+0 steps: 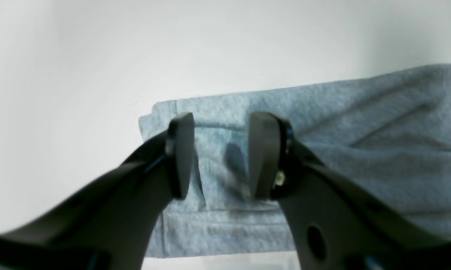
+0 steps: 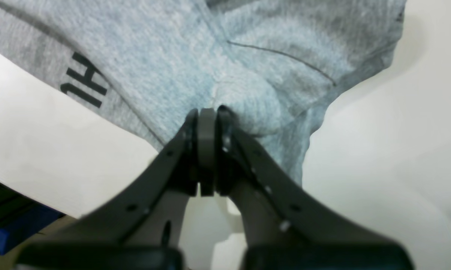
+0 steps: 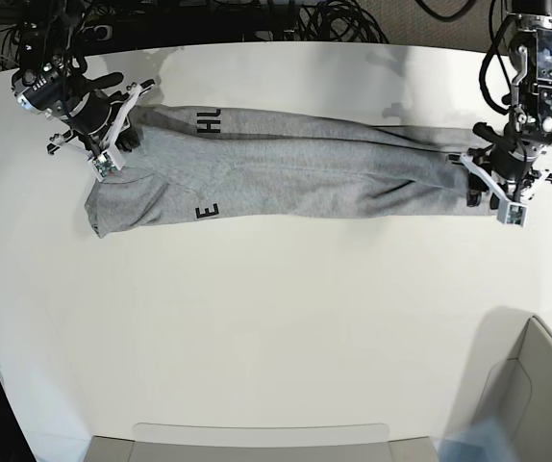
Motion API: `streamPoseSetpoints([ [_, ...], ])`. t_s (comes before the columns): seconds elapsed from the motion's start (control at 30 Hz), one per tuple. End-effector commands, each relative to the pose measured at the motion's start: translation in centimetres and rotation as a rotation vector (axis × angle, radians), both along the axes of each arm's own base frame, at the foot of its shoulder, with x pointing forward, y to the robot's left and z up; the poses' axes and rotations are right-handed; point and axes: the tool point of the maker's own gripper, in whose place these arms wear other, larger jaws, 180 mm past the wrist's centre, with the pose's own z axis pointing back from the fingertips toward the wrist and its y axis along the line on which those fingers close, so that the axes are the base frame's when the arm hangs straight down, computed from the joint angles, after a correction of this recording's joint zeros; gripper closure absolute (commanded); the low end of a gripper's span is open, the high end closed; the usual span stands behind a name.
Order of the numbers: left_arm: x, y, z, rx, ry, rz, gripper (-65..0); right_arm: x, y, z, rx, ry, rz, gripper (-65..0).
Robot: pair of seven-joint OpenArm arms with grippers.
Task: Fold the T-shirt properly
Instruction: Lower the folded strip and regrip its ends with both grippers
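The lettering on the T-shirt (image 3: 286,173) is mostly folded under: only "HL" near the far edge and an "E" near the front edge show in the base view, and the right wrist view catches just a few black strokes. Both wrist views are fairly sharp.

On the base view's left, the right gripper (image 2: 207,112) has its jaws pressed together, pinching a raised bunch of grey cloth at that end of the garment. The T-shirt stretches as a long, narrow band across the far half of the white table (image 3: 276,327), creased along its length. Its left end sits near the table's left edge; dark cables lie beyond the far edge.

At the band's right end, the left gripper (image 1: 219,153) hangs over the hemmed corner with its jaws spread apart, cloth showing in the gap between them; whether the fingers (image 1: 262,153) touch the fabric cannot be told.

The whole near half of the table is bare and open. At the lower right a grey bin (image 3: 531,404) is cut off by the frame; its contents are not visible.
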Motion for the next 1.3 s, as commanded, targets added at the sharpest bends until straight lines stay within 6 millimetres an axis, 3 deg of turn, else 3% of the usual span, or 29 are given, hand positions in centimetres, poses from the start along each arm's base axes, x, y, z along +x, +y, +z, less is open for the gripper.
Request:
streamPoseSetpoints([
  [0.0,0.8,0.6,1.5,0.024,-0.048,-0.01,-23.4,0.6,0.0,0.8,0.004,-0.035,0.009,-3.7],
  [0.1,0.9,1.0,2.0,0.027,-0.06,-0.021,-25.0,0.5,0.0,0.8,0.004,-0.034,0.009,-8.6],
  [0.23,0.2,1.5,0.7,-0.044,-0.02,-0.043,-31.7,0.5,0.0,0.8,0.006,-0.035,0.009,-12.4],
  [0.43,-0.2,5.5,-0.6,-0.302,0.018,0.06,-32.2,0.6,-0.1,0.9,0.002,-0.037,0.011,-12.7],
  [0.5,0.9,7.5,0.8,-0.304,-0.03,0.088,-32.2,0.5,0.0,0.8,0.004,-0.035,0.009,-12.7],
  [0.63,0.7,9.4,0.3,-0.283,-0.007,0.12,-32.3,0.4,0.0,0.7,0.006,-0.032,0.009,-12.7],
  [0.9,0.1,8.8,-3.3,-0.303,0.081,0.131,-32.4,0.5,-0.2,0.8,-0.004,-0.033,0.01,-12.7],
  [1.1,0.3,8.5,-4.0,-0.304,0.097,0.126,-32.4,0.4,-0.1,0.7,-0.004,-0.029,0.009,-12.7],
  [1.27,0.2,9.9,-4.9,-0.303,0.115,0.173,-32.2,0.3,-0.2,0.6,-0.008,-0.026,0.009,-12.7],
])
